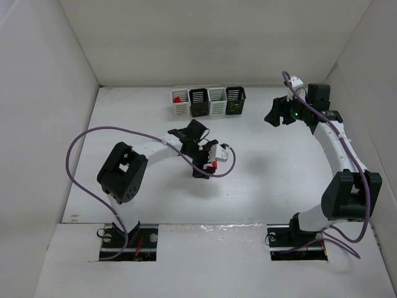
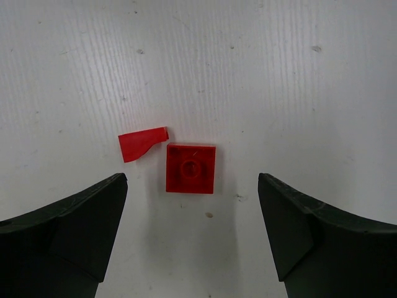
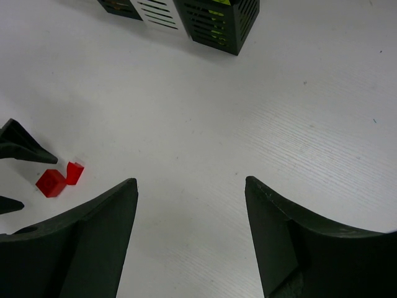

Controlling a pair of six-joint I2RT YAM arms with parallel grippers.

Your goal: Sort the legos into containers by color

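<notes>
Two red legos lie side by side on the table: an upside-down square brick and a small sloped piece [image 2: 142, 143]. They also show in the top view [image 1: 214, 164] and in the right wrist view [image 3: 51, 183]. My left gripper [image 2: 192, 176] is open and empty, hovering over them with the square brick between its fingertips. My right gripper [image 3: 190, 180] is open and empty over bare table at the far right [image 1: 273, 115]. The four bins stand in a row at the back: white [image 1: 180, 104] with a red lego inside, black [image 1: 198, 102], white [image 1: 217, 101], black [image 1: 236, 100].
The rightmost black bin [image 3: 220, 22] holds yellow-green pieces. White walls enclose the table on the left, back and right. The left arm's purple cable [image 1: 80, 143] loops over the left side of the table.
</notes>
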